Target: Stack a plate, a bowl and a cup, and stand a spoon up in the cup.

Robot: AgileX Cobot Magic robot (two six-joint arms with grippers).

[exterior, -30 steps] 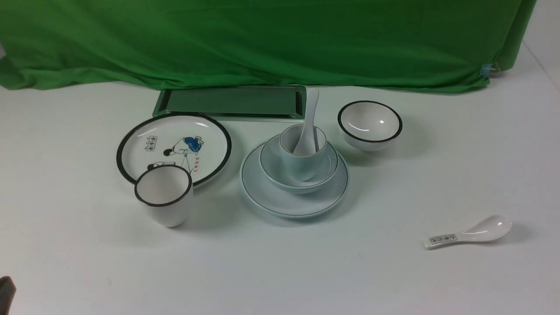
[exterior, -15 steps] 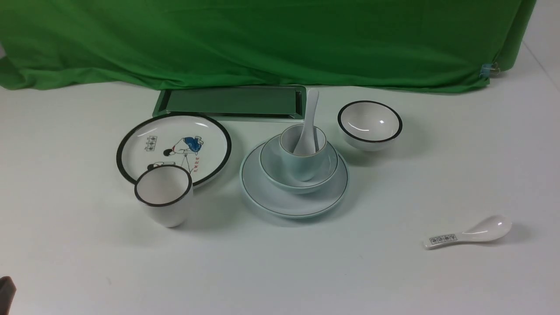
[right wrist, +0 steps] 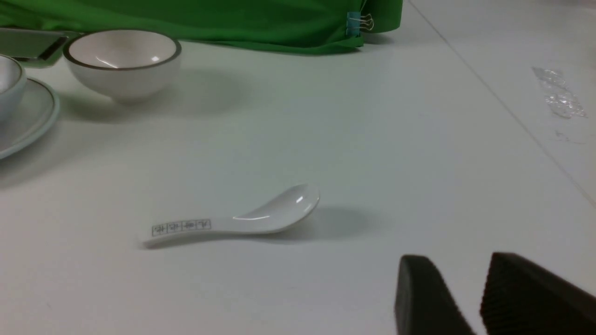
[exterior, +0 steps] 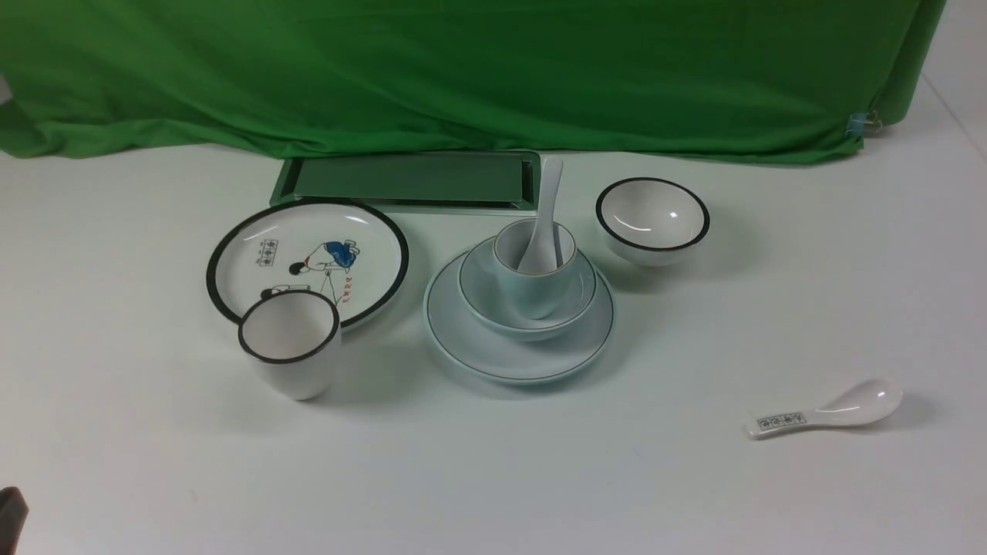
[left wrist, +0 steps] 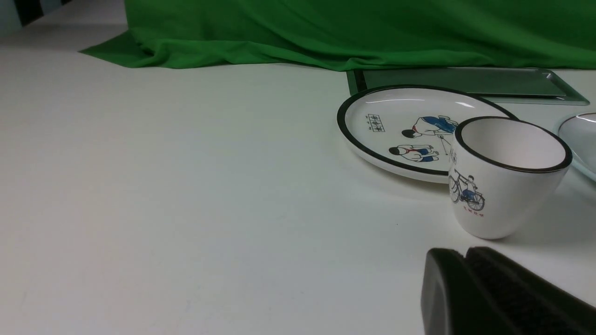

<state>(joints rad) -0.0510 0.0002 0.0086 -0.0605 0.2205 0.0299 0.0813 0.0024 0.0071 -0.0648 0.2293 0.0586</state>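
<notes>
From my station the stack looks built. The plate [exterior: 486, 351] sits near the middle of the table [exterior: 478, 478], the bowl [exterior: 482, 297] rests on it, a little toward the far side, and the cup [exterior: 532, 289] stands inside the bowl. The spoon [exterior: 547, 208] is in the cup, bowl end down, its handle rising above the rim and leaning slightly to the far side.

My left gripper [left wrist: 465, 255] has its fingertips together with nothing between them, on the near left, clear of the dishes. My right gripper [right wrist: 458, 258] shows a gap between its fingers and grips nothing; it is well apart from the stack.

The black-rimmed set isn't part of this: the cartoon plate [exterior: 312, 262] lies to the left with the black-rimmed cup [exterior: 297, 374] at its near edge, the black-rimmed bowl [exterior: 651, 216] is just beside my stack on the far right, and the printed spoon [exterior: 844, 412] lies at the near right.

I judge all four placements done. I see nothing left but to keep both arms back; a bump now could tip the spoon or shift the cup.
</notes>
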